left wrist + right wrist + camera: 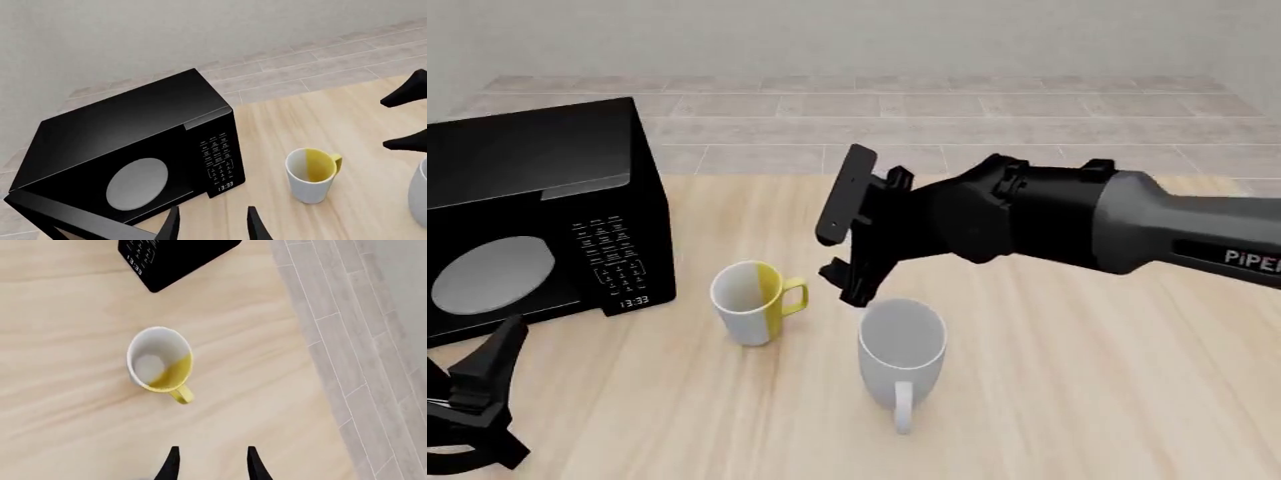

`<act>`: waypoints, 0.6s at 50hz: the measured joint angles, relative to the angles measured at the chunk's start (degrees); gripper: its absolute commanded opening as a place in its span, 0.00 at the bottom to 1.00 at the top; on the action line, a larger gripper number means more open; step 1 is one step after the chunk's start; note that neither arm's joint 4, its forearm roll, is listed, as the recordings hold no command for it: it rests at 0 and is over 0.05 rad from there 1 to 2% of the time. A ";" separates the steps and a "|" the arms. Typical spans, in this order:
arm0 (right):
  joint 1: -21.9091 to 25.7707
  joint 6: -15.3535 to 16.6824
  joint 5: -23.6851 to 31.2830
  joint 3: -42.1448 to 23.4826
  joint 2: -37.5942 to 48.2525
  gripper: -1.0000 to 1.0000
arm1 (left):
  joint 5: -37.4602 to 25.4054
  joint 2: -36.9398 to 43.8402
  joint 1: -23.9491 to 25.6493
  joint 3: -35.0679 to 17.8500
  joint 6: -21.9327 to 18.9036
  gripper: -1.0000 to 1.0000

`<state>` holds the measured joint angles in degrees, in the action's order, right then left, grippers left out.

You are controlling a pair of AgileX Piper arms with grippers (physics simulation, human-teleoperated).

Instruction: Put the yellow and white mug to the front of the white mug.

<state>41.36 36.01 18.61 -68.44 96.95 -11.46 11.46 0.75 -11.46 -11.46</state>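
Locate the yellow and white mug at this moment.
In the front view the yellow and white mug stands upright left of centre, between the microwave and the white mug.

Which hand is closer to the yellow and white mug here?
The right hand: it hangs open just right of the yellow and white mug. The left hand sits farther off, by the microwave.

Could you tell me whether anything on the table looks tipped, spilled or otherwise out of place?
Nothing stands out: the yellow and white mug and white mug both stand upright and look empty, and the microwave sits open.
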 measured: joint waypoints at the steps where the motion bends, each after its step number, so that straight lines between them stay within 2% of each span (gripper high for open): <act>1: 0.08 -0.02 -0.02 -0.27 0.44 1.00 | 0.00 0.00 0.00 0.00 0.00 1.00; 30: 2.09 0.82 -1.88 -5.39 11.43 1.00 | 0.00 0.00 0.00 0.00 0.00 1.00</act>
<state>43.46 36.83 16.73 -73.84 108.38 -11.46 11.46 0.75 -11.46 -11.46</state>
